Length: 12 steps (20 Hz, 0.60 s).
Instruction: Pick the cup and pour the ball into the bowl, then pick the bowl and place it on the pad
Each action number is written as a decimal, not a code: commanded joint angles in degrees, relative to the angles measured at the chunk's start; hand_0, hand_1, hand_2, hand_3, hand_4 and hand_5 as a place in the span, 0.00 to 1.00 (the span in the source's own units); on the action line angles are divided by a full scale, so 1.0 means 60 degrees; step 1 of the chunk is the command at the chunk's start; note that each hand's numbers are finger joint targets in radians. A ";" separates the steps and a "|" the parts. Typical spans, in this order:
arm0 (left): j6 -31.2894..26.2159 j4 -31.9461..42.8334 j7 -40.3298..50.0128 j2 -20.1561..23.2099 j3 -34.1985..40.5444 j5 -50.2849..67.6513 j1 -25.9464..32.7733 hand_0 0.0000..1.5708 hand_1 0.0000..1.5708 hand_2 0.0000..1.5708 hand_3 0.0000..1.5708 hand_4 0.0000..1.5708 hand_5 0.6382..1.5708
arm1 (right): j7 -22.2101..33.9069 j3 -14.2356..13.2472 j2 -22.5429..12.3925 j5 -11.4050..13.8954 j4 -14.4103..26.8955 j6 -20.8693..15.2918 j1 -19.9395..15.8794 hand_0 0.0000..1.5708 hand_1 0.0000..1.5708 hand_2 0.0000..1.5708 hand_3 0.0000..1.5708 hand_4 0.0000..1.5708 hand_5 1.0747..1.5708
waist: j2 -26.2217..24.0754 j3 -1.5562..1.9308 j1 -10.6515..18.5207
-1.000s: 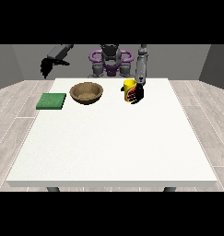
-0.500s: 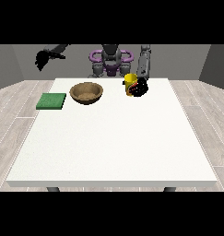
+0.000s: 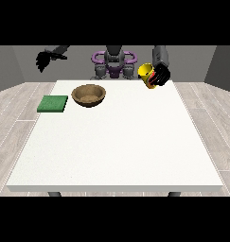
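two hands up in the upper part of the frame, both off the table (image 3: 116,151). hand at the view's right (image 3: 161,75), upper right of centre, curled round yellow cup (image 3: 145,74), cup lifted clear of the tabletop, tilted with its open mouth toward upper left. ball not visible, cannot tell whether inside the cup. hand at the view's left (image 3: 44,59), upper left corner of the scene, raised beyond the table's far left corner, holding nothing, fingers hanging down apart and relaxed. brown bowl (image 3: 89,95) upright on the table, upper centre-left, near the far edge, well apart from the cup. green pad (image 3: 53,104) flat on the table, just left of the bowl, near the left edge, not touching it. bowl interior looks empty. robot torso (image 3: 114,64) top centre behind the far edge, grey and purple. rest of white tabletop stretching down to lower frame. grey plank floor (image 3: 12,123) on both sides.
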 commanded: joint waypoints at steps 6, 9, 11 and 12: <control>0.0156 -0.0244 0.2781 -0.0326 -0.0994 -0.1974 -0.0915 0.95 0.95 1.00 1.00 1.00 0.68 | -0.0029 0.0030 -0.0118 -0.0025 0.0415 0.0307 -0.0090 0.00 0.00 0.00 0.00 0.00 1.00 | -0.0416 -0.0021 -0.0115; 0.0845 -0.0032 0.3716 -0.0403 -0.1583 -0.3173 -0.1396 0.95 0.95 1.00 1.00 0.96 0.65 | -0.0149 -0.0315 -0.0638 -0.0405 0.0839 0.0977 -0.0159 0.00 0.00 0.00 0.00 0.00 1.00 | -0.0242 -0.0011 -0.0323; 0.0487 0.0070 0.4632 -0.0511 -0.1968 -0.3839 -0.2050 0.95 0.95 1.00 1.00 0.97 0.65 | -0.0467 -0.0020 -0.0239 0.0083 0.0862 0.0522 -0.0068 0.00 0.00 0.00 0.00 0.00 1.00 | -0.0311 -0.0009 -0.0378; 0.0220 0.0045 0.4803 -0.0529 -0.2206 -0.4111 -0.2028 0.97 0.97 1.00 1.00 1.00 0.61 | -0.0313 0.0026 -0.0087 0.0140 0.0843 0.0300 0.0003 0.00 0.00 0.00 0.00 0.00 1.00 | -0.0699 -0.0012 -0.0239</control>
